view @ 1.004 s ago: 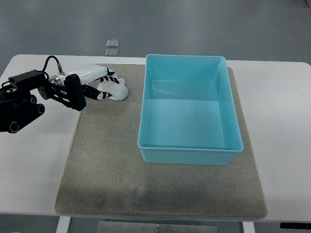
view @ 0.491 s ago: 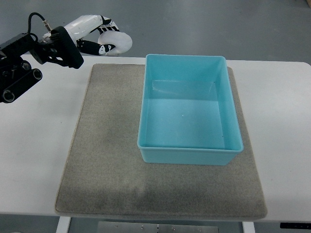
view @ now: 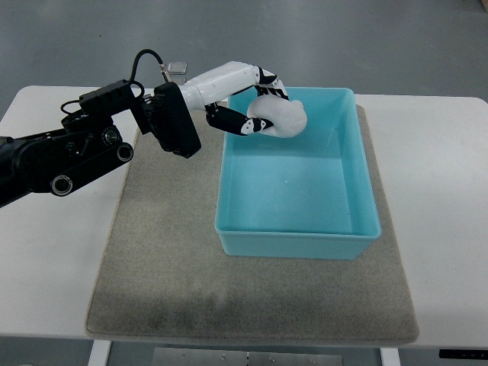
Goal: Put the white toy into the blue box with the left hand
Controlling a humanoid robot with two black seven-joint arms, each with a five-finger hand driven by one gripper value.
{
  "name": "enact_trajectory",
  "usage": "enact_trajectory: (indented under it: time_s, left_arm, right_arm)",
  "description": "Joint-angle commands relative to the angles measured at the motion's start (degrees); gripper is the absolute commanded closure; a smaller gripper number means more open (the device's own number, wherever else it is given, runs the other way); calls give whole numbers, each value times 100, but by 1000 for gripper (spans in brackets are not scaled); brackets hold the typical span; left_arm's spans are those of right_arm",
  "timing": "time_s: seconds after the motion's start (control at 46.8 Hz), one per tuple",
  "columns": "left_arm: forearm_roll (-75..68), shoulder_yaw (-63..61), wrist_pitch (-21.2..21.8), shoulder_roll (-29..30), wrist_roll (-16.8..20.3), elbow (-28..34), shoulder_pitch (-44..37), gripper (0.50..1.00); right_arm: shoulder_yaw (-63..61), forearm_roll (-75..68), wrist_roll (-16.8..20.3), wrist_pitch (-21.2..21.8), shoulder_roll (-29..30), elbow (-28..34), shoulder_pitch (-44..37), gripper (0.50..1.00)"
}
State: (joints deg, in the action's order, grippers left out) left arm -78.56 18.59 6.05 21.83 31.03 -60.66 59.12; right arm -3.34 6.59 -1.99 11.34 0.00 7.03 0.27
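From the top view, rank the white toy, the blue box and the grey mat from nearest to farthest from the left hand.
1. White toy: in the left hand's grasp.
2. Blue box: just below the hand, at its far-left corner.
3. Grey mat: underneath the box, bare to the left.

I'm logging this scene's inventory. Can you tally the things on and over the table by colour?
White: 1, toy in the left hand
Blue: 1, box
Grey: 1, mat
Total: 3
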Motion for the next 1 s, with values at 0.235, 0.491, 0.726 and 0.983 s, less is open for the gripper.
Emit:
enact_trajectory:
  time_s: [0.235, 0.491, 0.726, 0.983]
  left_arm:
    - [139, -751, 221, -197, 8, 2, -182, 570]
    - [403, -769, 336, -188, -1, 10, -243, 508]
    - [1271, -436, 599, -188, -1, 37, -243, 510]
    - [4882, 549, 652, -127, -27, 89, -244, 510]
  right_arm:
    - [0, 0, 5, 0, 0, 0, -1, 564]
    - [0, 0, 5, 0, 0, 0, -1, 564]
    - [0, 0, 5, 0, 0, 0, -1, 564]
    - [0, 0, 5, 0, 0, 0, -1, 564]
